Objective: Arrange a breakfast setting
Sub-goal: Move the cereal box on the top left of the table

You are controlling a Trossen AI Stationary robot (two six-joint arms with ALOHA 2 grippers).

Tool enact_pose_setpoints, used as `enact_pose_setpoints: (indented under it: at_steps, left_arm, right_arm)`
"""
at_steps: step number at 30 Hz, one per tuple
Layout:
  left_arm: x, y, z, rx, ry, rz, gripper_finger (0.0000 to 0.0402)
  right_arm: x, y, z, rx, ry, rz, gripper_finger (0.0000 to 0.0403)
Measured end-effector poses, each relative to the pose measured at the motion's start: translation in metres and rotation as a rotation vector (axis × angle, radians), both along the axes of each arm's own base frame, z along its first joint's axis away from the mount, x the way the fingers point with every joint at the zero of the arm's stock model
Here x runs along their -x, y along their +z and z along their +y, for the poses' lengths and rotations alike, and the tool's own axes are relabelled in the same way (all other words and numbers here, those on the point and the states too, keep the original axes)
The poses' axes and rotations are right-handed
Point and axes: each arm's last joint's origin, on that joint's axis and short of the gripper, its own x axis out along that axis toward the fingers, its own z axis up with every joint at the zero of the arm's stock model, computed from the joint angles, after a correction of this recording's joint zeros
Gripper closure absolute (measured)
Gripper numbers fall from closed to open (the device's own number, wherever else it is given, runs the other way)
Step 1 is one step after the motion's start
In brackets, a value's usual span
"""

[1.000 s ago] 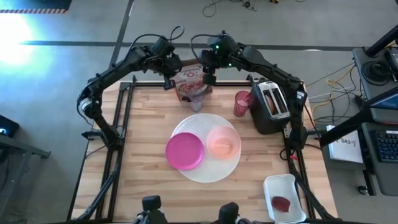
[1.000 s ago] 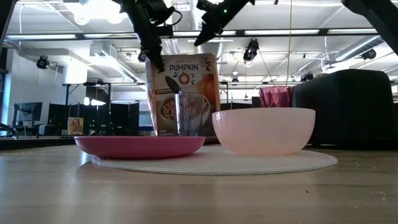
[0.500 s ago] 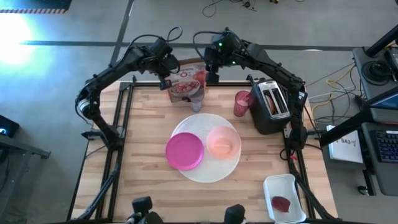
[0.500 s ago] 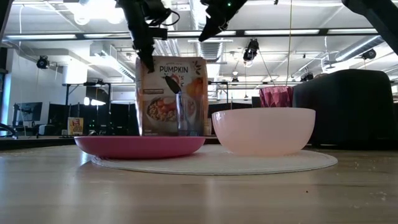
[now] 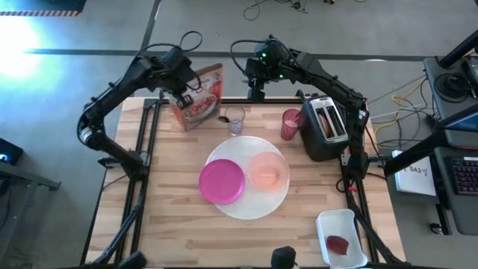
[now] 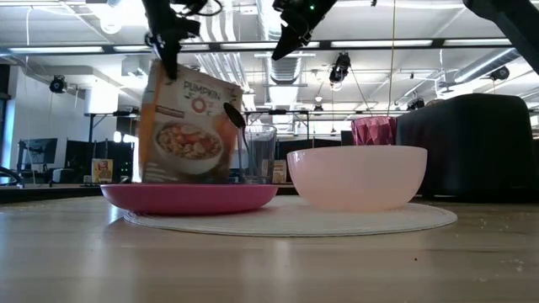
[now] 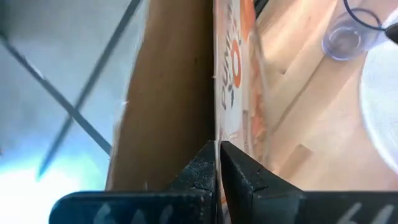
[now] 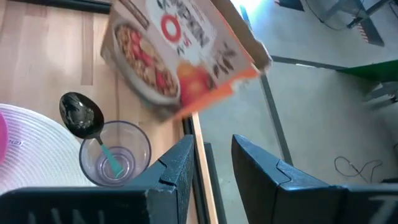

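Observation:
My left gripper (image 5: 181, 84) is shut on the orange cereal box (image 5: 196, 101), which hangs tilted over the table's far left corner. My right gripper (image 5: 255, 88) hovers open above the far edge, nothing between its fingers (image 8: 214, 168). Below it stands the small clear glass (image 5: 235, 119) with the teal-handled spoon (image 8: 102, 149) upright inside, bowl end up. The magenta plate (image 5: 222, 181) and the peach bowl (image 5: 268, 170) rest side by side on the white round mat (image 5: 250, 205). The pink cup (image 5: 290, 123) stands beside the toaster. My left gripper pinches the box's thin top edge (image 7: 214, 127) between its two fingers, brown cardboard on one side and the printed front on the other. The fingers come from above, slanting down. The box (image 6: 189, 126) hangs tilted below them; the plate hides its bottom in the low view.
A dark toaster (image 5: 325, 127) stands at the far right. A white tray (image 5: 342, 239) with something red in it sits at the near right corner. Bare wood lies along the table's left side and near edge.
My left gripper has carried the cereal box toward the table's left edge and a little up, rolling as it went. The box, upright behind the glass before, now hangs tilted at the far left corner, clear of the glass.

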Motion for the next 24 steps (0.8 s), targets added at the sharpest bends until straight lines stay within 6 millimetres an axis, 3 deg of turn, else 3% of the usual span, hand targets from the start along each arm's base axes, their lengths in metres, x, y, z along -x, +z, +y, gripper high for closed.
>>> enact_pose_setpoints:
  at_steps: [6,13,24]
  left_arm:
    - [0.022,0.011,-0.019,0.046,0.231,-0.09,0.0401]
    - [0.041,0.019,-0.035,0.035,0.372,-0.095,0.0401]
    - [0.029,0.016,-0.041,0.042,0.325,-0.091,0.0401]
  right_arm:
    - [0.001,-0.002,0.001,-0.026,-0.012,0.017,0.0303]
    - [0.003,-0.005,0.002,-0.049,-0.018,0.046,0.0303]
    - [0.003,-0.009,0.001,-0.057,-0.018,0.059,0.0303]
